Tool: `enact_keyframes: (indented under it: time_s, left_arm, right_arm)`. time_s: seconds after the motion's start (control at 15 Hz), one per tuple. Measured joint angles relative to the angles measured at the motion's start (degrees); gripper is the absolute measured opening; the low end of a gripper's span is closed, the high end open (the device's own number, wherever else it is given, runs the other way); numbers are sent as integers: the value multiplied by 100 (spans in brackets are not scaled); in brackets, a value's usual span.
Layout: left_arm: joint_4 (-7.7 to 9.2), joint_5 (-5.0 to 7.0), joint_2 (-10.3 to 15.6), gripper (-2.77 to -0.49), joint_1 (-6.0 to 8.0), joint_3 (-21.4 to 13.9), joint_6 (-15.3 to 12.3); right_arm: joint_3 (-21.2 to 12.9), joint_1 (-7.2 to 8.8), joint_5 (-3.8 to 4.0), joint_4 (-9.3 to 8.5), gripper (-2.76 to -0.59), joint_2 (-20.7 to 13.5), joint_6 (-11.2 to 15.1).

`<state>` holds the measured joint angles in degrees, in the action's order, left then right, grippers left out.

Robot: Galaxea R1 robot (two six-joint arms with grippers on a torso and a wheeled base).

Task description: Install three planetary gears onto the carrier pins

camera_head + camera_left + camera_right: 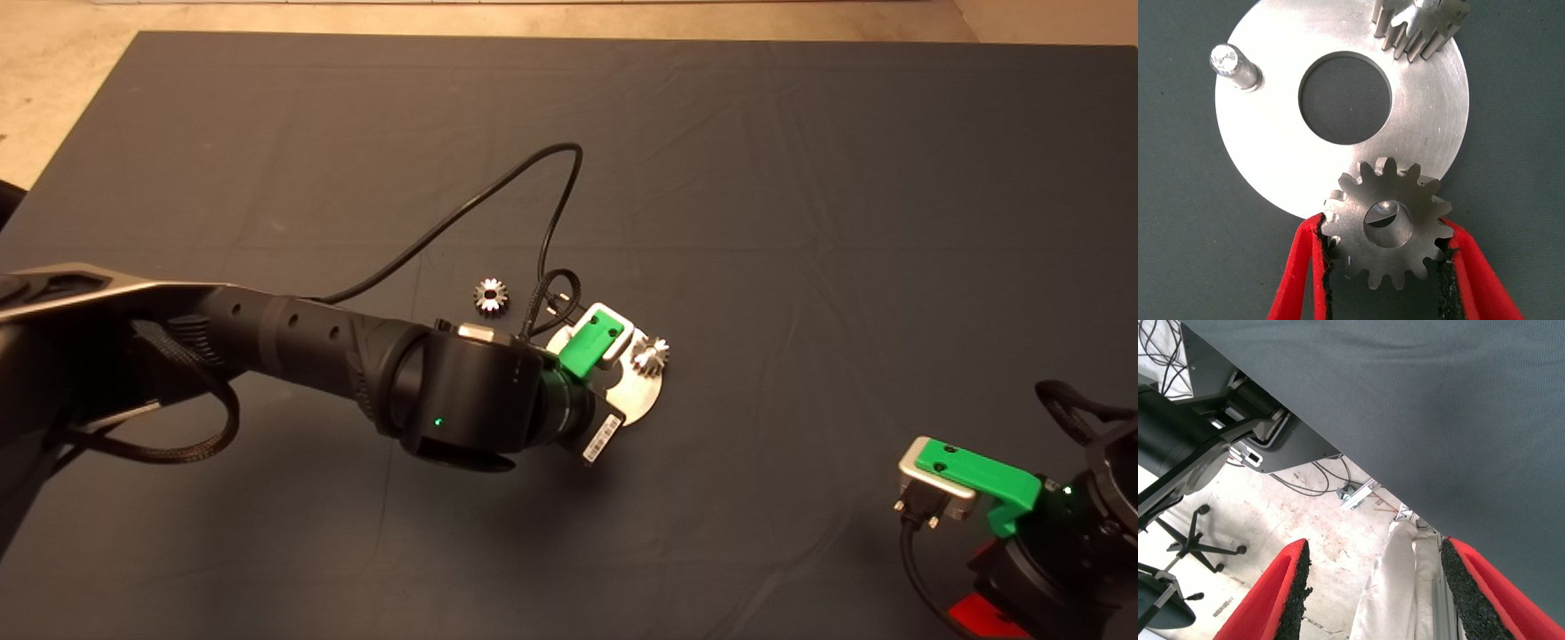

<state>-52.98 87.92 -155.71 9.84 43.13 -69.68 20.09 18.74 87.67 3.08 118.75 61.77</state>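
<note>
Silver gear (1388,223) pinched in left tool (1386,267) over disc (1271,153) rim (right tool (1371,593) spread).

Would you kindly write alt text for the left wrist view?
The left gripper holds a small toothed gear at the edge of a shiny round disc. A second gear sits on one peg; another peg stands bare.

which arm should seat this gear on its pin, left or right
Left. The left gripper already grips a planetary gear over the carrier disc, a pin showing through its hole. The right gripper waits open at the mat's edge.
</note>
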Motion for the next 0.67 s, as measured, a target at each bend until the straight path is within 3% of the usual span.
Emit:
enact_keyframes:
  time_s: [0.13,0.67]
  left_arm:
    - [-40,0,2,-256,-74,39,9]
    - [-137,-2,-7,-257,-96,179,126]
  right_arm:
    - [0,2,2,0,-191,-4,2]
    - [0,2,6,0,-191,-26,2]
